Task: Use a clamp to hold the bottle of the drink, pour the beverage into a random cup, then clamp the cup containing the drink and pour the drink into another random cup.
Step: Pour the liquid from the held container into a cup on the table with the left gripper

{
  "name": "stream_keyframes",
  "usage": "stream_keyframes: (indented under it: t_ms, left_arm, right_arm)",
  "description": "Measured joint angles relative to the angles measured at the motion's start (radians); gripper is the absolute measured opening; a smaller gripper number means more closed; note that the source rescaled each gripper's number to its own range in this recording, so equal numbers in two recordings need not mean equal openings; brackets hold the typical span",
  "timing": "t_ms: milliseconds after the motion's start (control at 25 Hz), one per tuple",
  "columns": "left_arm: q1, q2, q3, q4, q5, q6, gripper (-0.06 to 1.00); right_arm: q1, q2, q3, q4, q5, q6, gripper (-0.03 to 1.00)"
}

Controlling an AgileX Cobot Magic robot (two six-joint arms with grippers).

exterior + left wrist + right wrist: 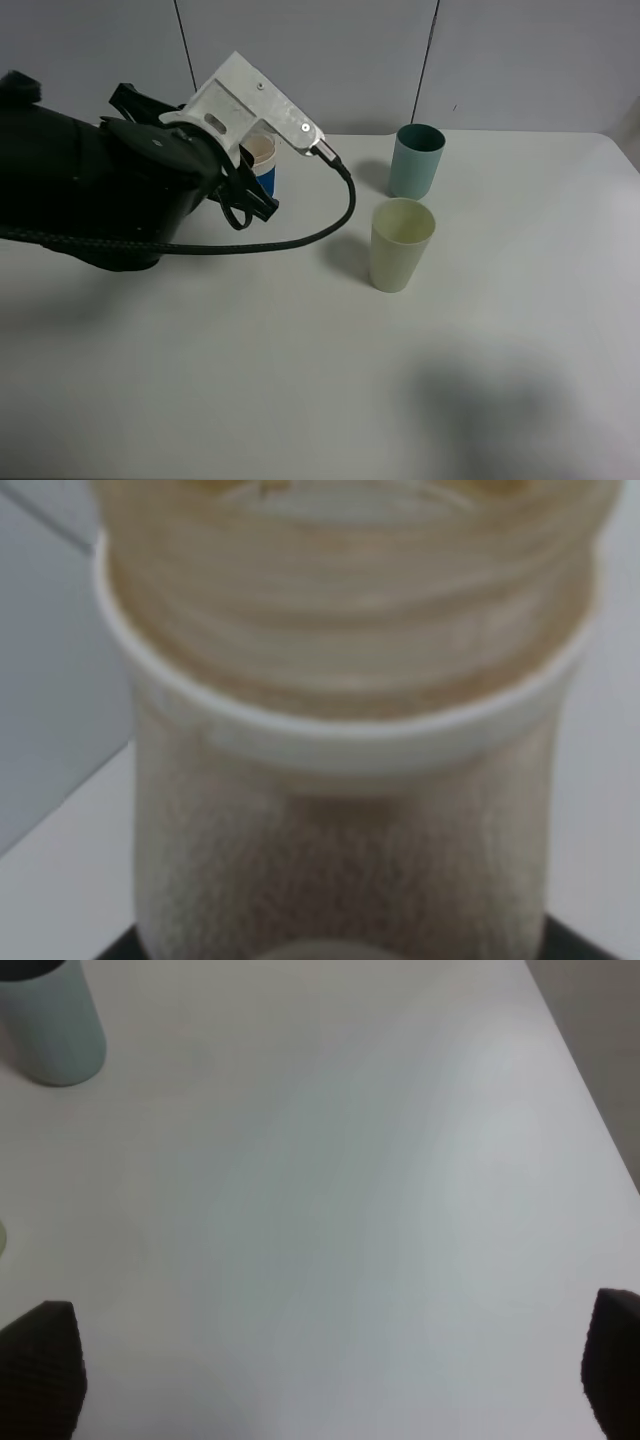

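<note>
A drink bottle (pixel 263 163) with a blue label and an open threaded mouth is held in the air over the back left of the white table. My left gripper (pixel 250 196) is around it. The left wrist view is filled by the bottle's neck (pixel 340 730), blurred, with dark finger edges at both lower corners. A teal cup (pixel 416 160) stands at the back middle, and a cream cup (pixel 402 244) stands in front of it. My right gripper (pixel 325 1370) is open and empty over bare table. The teal cup (pixel 50 1020) also shows in the right wrist view.
A black cable (pixel 300 235) hangs from the left arm's metal bracket (pixel 255 105) and loops toward the cream cup. The table's right edge (pixel 590 1070) shows in the right wrist view. A shadow lies on the table at the front right (pixel 480 400).
</note>
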Motion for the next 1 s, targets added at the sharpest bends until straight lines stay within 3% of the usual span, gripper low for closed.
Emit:
stream_keyframes:
  t_ms: [720,1000]
  left_arm:
    - [-0.070,0.173,-0.125,-0.003,-0.019,0.138,0.03]
    - [-0.093,0.255,-0.219,-0.030,-0.019,0.248,0.03]
  right_arm:
    - [0.000,0.000,0.000,0.000,0.000,0.000,1.00]
    - [0.000,0.000,0.000,0.000,0.000,0.000,1.00]
